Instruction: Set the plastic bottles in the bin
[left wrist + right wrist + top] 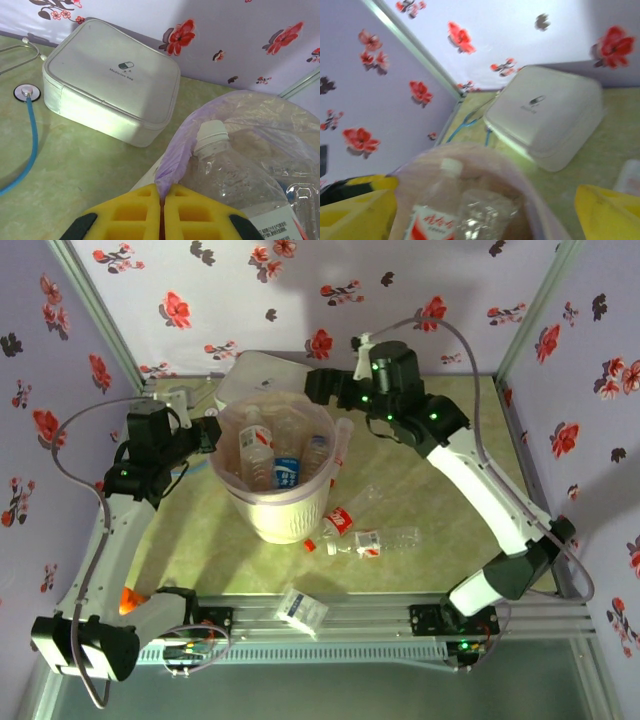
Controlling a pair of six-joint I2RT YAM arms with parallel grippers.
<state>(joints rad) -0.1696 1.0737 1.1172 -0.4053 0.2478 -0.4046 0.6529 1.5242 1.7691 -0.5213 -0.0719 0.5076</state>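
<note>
Lying on the bench (pixel 200 550) just below and right of the bin (pixel 262 525) in the top view, two plastic bottles are not yet in. A red-labelled bottle (pixel 340 523) sits close to the bin wall and a clearer bottle (pixel 388 538) lies just beyond it. Both have their long axes running roughly left to right across the frame.

They are well below the right claw (pixel 318 390), which hangs over the bin's upper right rim with its yellow fingers (pixel 607 210) spread wide and nothing between them. The right arm looks the nearer one. Its claw would have to travel down the frame past the bin, and probably turn to cross the bottles' axis.

The left claw (pixel 161 192) is closed tight on the pinkish liner bag (pixel 175 150) at the bin's left rim. Inside the bin at least three stored bottles (pixel 256 445) stand or lean, one with a white cap right beside the pinched liner.
</note>
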